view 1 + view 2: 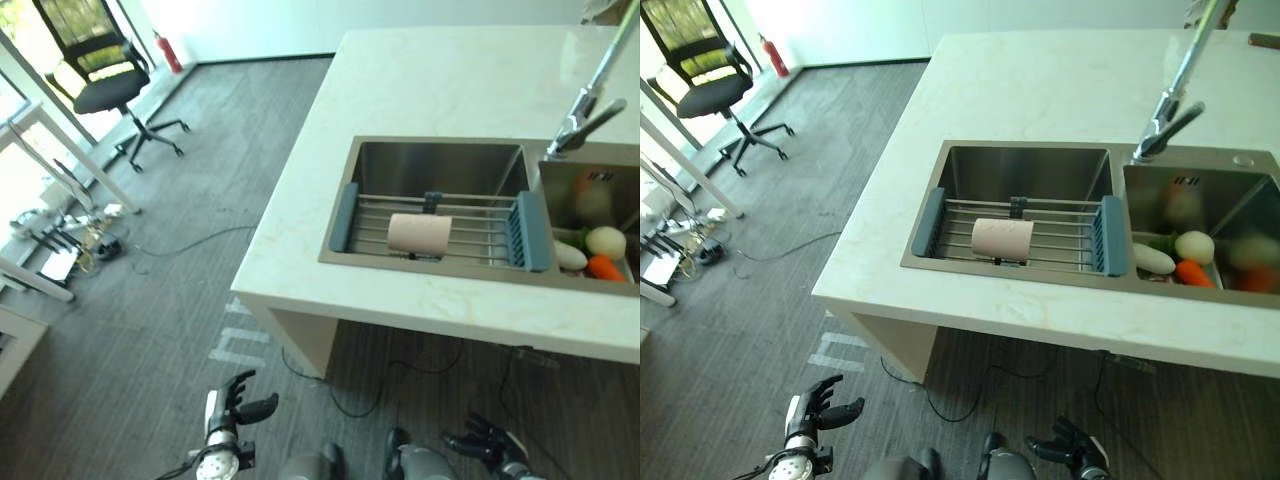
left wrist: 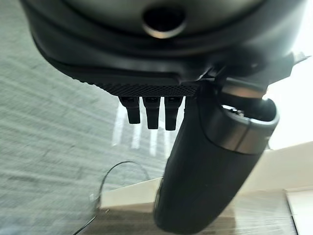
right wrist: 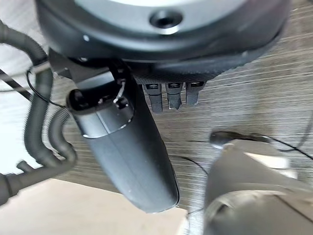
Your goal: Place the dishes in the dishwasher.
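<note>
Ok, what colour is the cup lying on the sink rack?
Pale pink cup, clearest in the right eye view.

The left hand [image 1: 236, 405] hangs at the bottom of the frame, left of centre, fingers loosely spread, holding nothing. The right hand [image 1: 487, 441] sits bottom right, fingers relaxed and empty.

An office kitchenette: a counter [image 1: 440, 90] with sink [image 1: 440, 170], an office chair [image 1: 105, 75].

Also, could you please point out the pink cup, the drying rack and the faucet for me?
pink cup [image 1: 419, 234], left eye view, middle of its side as it lies on the rack.
drying rack [image 1: 372, 218], left eye view, bare metal bars left of the cup.
faucet [image 1: 1170, 92], right eye view, mid neck.
</note>
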Tool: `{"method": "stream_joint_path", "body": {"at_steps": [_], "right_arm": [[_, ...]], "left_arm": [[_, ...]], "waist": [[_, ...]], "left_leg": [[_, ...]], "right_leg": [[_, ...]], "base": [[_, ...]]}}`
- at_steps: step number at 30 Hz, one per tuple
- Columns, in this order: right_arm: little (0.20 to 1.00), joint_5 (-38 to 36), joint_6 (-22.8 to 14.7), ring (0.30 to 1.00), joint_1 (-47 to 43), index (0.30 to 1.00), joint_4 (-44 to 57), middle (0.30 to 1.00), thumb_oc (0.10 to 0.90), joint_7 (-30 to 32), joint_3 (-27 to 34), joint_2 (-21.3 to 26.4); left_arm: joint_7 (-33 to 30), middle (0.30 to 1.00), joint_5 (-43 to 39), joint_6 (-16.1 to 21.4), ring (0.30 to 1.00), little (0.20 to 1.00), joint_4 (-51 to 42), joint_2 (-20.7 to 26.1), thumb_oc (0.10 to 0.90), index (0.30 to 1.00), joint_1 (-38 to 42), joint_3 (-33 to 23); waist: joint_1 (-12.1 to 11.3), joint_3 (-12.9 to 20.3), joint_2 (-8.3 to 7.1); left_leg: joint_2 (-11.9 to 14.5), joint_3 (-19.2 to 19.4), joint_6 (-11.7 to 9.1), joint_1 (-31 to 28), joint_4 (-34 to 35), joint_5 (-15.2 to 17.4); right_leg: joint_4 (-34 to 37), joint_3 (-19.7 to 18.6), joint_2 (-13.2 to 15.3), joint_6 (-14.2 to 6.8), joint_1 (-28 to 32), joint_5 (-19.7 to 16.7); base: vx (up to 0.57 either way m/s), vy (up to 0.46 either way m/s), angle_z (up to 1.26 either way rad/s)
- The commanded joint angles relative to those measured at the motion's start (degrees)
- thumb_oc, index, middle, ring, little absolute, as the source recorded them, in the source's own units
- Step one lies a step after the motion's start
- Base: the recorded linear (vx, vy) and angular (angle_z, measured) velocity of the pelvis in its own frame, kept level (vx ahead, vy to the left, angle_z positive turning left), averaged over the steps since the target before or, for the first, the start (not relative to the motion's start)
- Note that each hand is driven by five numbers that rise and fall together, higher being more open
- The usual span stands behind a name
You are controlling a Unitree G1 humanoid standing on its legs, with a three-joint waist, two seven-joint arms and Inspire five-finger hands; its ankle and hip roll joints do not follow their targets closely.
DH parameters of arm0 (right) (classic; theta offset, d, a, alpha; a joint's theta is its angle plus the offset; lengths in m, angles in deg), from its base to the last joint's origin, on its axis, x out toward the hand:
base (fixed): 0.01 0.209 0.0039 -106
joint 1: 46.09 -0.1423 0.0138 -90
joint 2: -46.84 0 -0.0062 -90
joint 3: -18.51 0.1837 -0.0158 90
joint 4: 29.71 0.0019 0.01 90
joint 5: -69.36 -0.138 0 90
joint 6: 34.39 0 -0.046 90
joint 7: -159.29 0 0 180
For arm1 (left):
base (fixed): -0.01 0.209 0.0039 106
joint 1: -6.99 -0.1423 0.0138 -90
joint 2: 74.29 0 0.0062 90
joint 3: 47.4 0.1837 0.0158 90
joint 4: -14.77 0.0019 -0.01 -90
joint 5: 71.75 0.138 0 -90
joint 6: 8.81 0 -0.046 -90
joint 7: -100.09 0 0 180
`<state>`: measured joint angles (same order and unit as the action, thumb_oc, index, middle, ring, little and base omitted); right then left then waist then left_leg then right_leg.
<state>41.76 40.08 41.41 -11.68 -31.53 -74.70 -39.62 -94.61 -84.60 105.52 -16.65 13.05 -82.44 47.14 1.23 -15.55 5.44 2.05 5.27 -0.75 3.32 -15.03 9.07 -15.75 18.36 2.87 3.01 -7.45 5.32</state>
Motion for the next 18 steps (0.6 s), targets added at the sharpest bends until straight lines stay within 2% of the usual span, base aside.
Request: {"method": "stream_joint_path", "body": {"at_steps": [1, 5, 6, 7, 10, 14, 15, 18], "right_arm": [[0.9, -1.5, -1.1, 0.9, 0.1, 0.9, 0.6, 0.9, 0.8, -2.0, 2.6, 0.9], [0.9, -0.6, -0.5, 0.9, 0.6, 0.9, -0.9, 0.9, 0.8, -1.0, 3.4, 0.9], [0.9, -1.4, -0.3, 0.9, 0.9, 0.9, -1.2, 0.9, 0.8, -0.7, 3.7, 0.9], [0.9, -3.2, -0.1, 0.9, 2.0, 0.9, -2.1, 0.9, 0.8, -0.5, 4.8, 0.8], [0.9, -3.2, 0.3, 0.9, 3.0, 0.9, -2.7, 0.9, 0.8, -0.7, 5.9, 0.6], [0.9, -2.6, -0.3, 0.9, 4.3, 0.9, -3.2, 0.9, 0.8, -0.5, 6.0, -0.2], [0.9, -3.0, -0.2, 0.9, 4.5, 0.9, -3.1, 0.9, 0.8, -0.9, 6.0, -0.1], [0.9, -2.8, -0.3, 0.9, 4.7, 0.9, -2.9, 0.9, 0.8, -1.3, 5.9, -0.3]], "left_arm": [[-7.9, 0.9, -1.7, 6.4, 0.9, 0.9, -2.8, 4.7, 0.8, 0.9, 1.6, -4.0], [-13.3, 0.9, -1.7, 9.4, 0.9, 0.9, -6.2, 6.8, 0.8, 0.9, 2.0, -8.6], [-14.3, 0.9, -1.3, 10.2, 0.9, 0.9, -6.9, 8.0, 0.8, 0.9, 2.0, -10.1], [-15.4, 0.9, -2.0, 11.7, 0.9, 0.9, -8.5, 11.1, 0.8, 0.9, 1.9, -14.0], [-18.0, 0.9, -0.1, 12.5, 0.9, 0.9, -11.0, 13.9, 0.8, 0.9, 1.6, -17.5], [-23.4, 0.9, 2.3, 14.4, 0.9, 0.9, -15.1, 21.2, 0.8, 0.9, 1.3, -24.6], [-25.1, 0.9, 2.7, 16.3, 0.9, 0.9, -16.5, 24.0, 0.8, 0.9, 0.9, -26.9], [-27.7, 0.9, 5.3, 16.9, 0.9, 0.9, -20.8, 29.9, 0.8, 0.9, 1.5, -31.5]], "waist": [[-0.5, 0.4, 0.32], [-0.7, 1.7, 1.14], [-0.7, 1.8, 1.18], [-0.5, 2.4, 1.26], [-0.5, 2.6, 1.07], [-1.0, 3.2, 0.75], [-1.1, 3.4, 0.71], [-1.3, 3.9, 0.72]], "left_leg": [[1.6, 0.1, -0.5, 3.1, -2.2, 4.5], [1.4, -0.3, -1.0, 4.4, -2.2, 4.7], [1.5, -0.3, -0.9, 4.3, -2.2, 4.8], [1.8, 0.4, -0.9, 3.9, -2.2, 5.2], [2.0, 0.4, -0.8, 3.6, -2.2, 5.5], [2.2, 0.4, -0.8, 3.5, -2.2, 6.0], [2.3, 0.4, -0.8, 3.4, -2.2, 6.2], [2.4, 0.6, -0.7, 3.1, -2.2, 6.6]], "right_leg": [[-1.4, -3.6, 4.3, -5.5, 4.7, 10.5], [-1.4, -4.0, 4.7, -5.8, 3.8, 11.1], [-1.4, -4.1, 4.6, -5.8, 3.9, 11.3], [-1.4, -4.0, 4.6, -5.7, 4.3, 11.7], [-1.4, -4.2, 4.5, -5.7, 4.6, 11.9], [-1.4, -4.3, 4.6, -5.9, 4.6, 12.2], [-1.4, -4.3, 4.6, -5.9, 4.6, 12.3], [-1.4, -4.4, 4.6, -5.9, 4.7, 12.5]], "base": [[-0.04, 0.078, -0.07], [-0.04, 0.055, -0.03], [0.02, -0.003, 0.09], [0.03, -0.009, -0.22], [0.04, -0.022, -0.13], [0.05, -0.031, -0.01], [0.07, -0.027, -0.09], [0.07, -0.024, -0.09]]}}
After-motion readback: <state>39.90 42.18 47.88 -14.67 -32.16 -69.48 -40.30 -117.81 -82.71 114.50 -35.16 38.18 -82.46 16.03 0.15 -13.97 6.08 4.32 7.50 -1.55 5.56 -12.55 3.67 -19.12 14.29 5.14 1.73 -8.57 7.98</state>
